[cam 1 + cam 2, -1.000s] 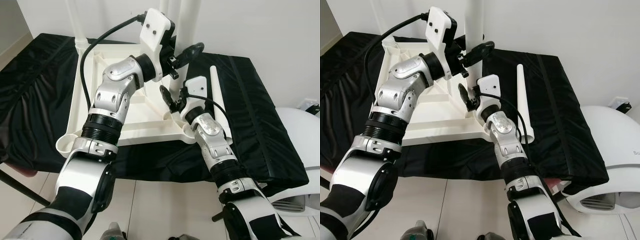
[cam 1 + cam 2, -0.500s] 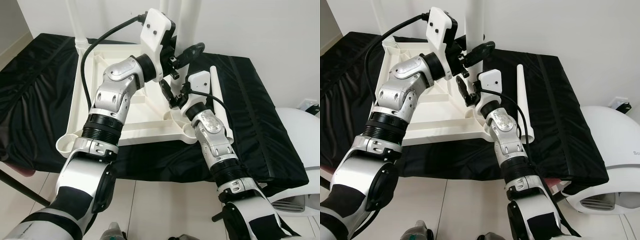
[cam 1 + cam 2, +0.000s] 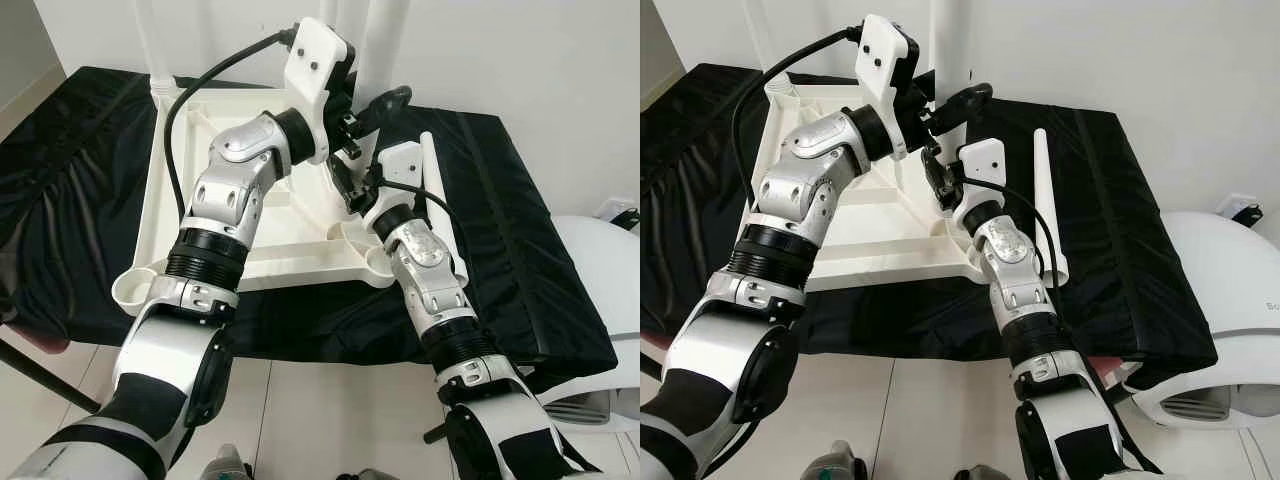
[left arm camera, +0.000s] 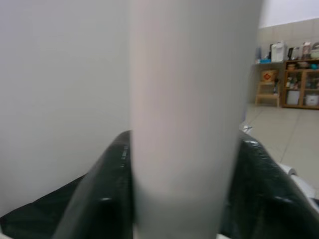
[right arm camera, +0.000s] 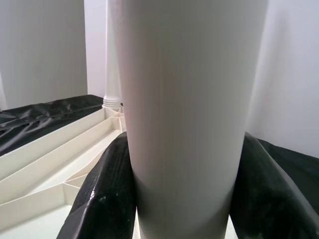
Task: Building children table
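The white table top [image 3: 200,215] lies upside down on a black-covered surface. A white table leg [image 3: 385,40] stands upright at its far right corner. My left gripper [image 3: 365,108] is shut on another leg, whose shaft [image 4: 184,124] sits between the black fingers [image 4: 99,199]. My right gripper [image 3: 345,185] grips the same leg lower down, near its base, with the leg [image 5: 184,99] held between its fingers [image 5: 104,199]. A loose white leg [image 3: 440,200] lies on the cloth just right of the table top.
Another leg [image 3: 150,45] stands upright at the far left corner. Round sockets show at the near left [image 3: 130,288] and near right [image 3: 375,262] corners. The black cloth [image 3: 530,260] ends at a tiled floor. A white rounded appliance [image 3: 605,250] stands at the right.
My right gripper has moved up a little beside the held leg, and now clasps it. The left gripper has stayed on the leg.
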Motion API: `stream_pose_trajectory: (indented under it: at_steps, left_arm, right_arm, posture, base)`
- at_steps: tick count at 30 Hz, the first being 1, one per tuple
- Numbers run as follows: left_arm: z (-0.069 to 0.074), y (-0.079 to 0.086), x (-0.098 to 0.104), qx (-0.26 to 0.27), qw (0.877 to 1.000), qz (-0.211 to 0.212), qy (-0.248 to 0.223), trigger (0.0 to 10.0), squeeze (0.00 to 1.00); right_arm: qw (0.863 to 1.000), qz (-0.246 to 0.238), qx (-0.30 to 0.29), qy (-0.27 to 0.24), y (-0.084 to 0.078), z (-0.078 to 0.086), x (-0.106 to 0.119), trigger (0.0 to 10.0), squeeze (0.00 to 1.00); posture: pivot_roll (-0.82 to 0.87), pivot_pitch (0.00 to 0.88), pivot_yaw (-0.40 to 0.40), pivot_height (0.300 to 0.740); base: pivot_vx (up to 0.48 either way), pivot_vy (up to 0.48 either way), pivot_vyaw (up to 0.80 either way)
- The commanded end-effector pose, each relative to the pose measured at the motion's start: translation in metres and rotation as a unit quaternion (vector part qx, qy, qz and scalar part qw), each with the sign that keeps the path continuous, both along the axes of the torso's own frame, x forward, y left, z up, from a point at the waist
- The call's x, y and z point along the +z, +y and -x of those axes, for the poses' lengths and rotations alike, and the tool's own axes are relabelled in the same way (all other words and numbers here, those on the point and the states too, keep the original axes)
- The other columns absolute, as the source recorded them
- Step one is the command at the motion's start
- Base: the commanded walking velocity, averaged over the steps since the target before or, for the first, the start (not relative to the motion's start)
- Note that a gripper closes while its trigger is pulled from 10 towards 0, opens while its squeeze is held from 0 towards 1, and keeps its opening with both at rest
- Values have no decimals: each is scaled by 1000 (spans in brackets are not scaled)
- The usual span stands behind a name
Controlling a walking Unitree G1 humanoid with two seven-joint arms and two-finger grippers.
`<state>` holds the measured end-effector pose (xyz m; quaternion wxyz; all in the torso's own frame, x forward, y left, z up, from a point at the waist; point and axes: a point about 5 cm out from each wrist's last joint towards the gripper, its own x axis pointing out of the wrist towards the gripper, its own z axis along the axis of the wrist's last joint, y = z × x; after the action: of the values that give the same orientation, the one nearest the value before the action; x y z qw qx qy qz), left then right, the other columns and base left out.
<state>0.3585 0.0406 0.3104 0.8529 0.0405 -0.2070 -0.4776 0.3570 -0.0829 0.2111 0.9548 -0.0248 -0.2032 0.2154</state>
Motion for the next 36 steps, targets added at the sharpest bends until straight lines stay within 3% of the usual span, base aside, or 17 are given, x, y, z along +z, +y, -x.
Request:
stream_pose_trajectory:
  at_steps: [1,4,8,9,19,25,31,36]
  left_arm:
    - [1,-2,2,16,999,26,16,10000,1000]
    - [2,-2,1,2,999,33,23,10000,1000]
    - [1,-1,0,15,1000,6,20,10000,1000]
    - [0,0,-2,15,999,5,32,10000,0]
    - [1,23,0,-19,993,46,110,10000,0]
    - [5,44,-4,-21,990,65,126,10000,0]
    - [4,50,-23,23,990,48,131,10000,0]
    - [2,52,-44,79,986,40,140,10000,0]
  right_arm:
    - [1000,-8,-8,5,-4,-2,0,0,0]
    - [1000,-8,-10,5,-4,-2,0,0,0]
    - [1000,-10,-14,11,-6,-3,-1,314,0]
    - [1000,-12,-19,17,-8,-4,-3,10000,0]
    - [997,-37,-42,45,-21,-11,-7,10000,0]
    - [990,-113,-44,78,-37,-16,-7,10000,0]
    - [991,-108,-14,80,-43,-15,-5,10000,0]
    - [992,-86,61,67,-41,-5,-4,10000,0]
  posture:
    - [81,0,-64,740]
    - [79,0,-64,740]
    - [80,0,-65,740]
    - [80,0,-65,740]
    - [82,0,-68,740]
    - [80,0,-71,740]
    - [66,0,-68,740]
    - [55,0,-65,740]
  base:
    - [0,0,0]
    - [0,0,0]
    - [0,0,0]
    - [0,0,0]
    - [0,0,0]
    - [0,0,0]
    - [0,0,0]
    - [0,0,0]
